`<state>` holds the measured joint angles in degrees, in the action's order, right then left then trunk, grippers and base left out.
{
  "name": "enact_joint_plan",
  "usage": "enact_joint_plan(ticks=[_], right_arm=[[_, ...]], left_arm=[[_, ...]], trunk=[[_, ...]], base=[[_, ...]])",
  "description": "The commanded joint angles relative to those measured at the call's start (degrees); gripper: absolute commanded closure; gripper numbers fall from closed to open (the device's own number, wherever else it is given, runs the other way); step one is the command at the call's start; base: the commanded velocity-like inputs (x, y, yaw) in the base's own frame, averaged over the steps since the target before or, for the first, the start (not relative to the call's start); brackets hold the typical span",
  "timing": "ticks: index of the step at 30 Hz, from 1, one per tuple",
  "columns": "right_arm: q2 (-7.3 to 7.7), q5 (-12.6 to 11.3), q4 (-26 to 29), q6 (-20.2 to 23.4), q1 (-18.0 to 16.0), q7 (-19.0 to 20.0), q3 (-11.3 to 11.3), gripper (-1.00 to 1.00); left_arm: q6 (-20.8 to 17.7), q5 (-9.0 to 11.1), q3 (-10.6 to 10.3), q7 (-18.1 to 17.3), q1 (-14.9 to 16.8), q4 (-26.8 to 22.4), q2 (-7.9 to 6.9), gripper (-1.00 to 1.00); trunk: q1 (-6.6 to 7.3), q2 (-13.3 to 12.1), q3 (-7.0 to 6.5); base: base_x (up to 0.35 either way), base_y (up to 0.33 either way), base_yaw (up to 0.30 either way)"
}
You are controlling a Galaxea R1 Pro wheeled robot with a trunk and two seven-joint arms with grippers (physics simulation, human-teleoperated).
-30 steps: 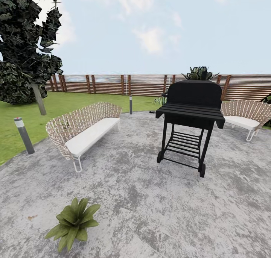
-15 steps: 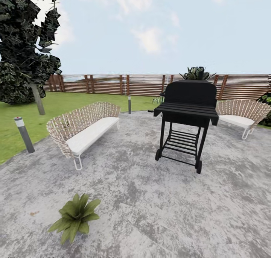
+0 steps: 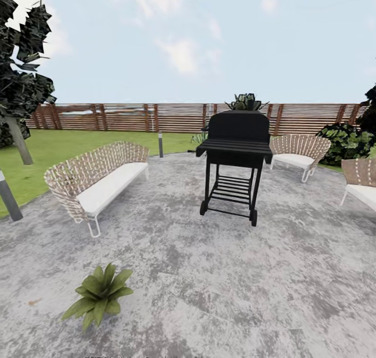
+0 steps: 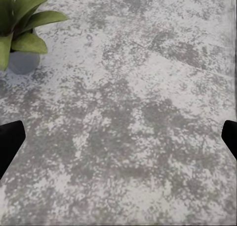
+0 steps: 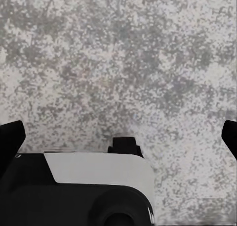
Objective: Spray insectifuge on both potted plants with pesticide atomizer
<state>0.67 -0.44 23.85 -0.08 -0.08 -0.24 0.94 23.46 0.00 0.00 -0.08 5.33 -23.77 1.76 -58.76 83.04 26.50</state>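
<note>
One potted plant (image 3: 98, 295), a low rosette of broad green leaves, stands on the grey patio (image 3: 219, 285) at the near left. In the left wrist view the same kind of plant (image 4: 24, 18) sits in a small grey pot (image 4: 22, 63), ahead of and to one side of my left gripper (image 4: 118, 142). That gripper is open, its dark fingertips (image 4: 10, 142) far apart over bare paving. My right gripper (image 5: 118, 137) is open too, over paving. The pesticide atomizer is out of view.
A black wheeled grill (image 3: 235, 159) stands mid-patio. A wicker bench (image 3: 94, 175) is at the left, two more benches (image 3: 297, 150) (image 3: 363, 183) at the right. Lawn (image 3: 52, 149), slat fence (image 3: 130, 117), bollards (image 3: 8, 196) ring the patio. My own base (image 5: 84, 191) shows below the right gripper.
The whole head view has shifted left, so the camera has turned right. Another bench and a bush have come into view at the right edge.
</note>
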Motion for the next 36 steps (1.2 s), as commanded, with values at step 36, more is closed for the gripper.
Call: enact_joint_plan(ticks=[36], right_arm=[[-0.14,0.0,0.0,0.0,0.0,-0.1,3.7,-1.0]], left_arm=[[0.2,0.0,0.0,0.0,0.0,0.0,0.0,-1.0]], trunk=[[0.03,0.0,0.05]], base=[[-0.26,0.218,-0.173]])
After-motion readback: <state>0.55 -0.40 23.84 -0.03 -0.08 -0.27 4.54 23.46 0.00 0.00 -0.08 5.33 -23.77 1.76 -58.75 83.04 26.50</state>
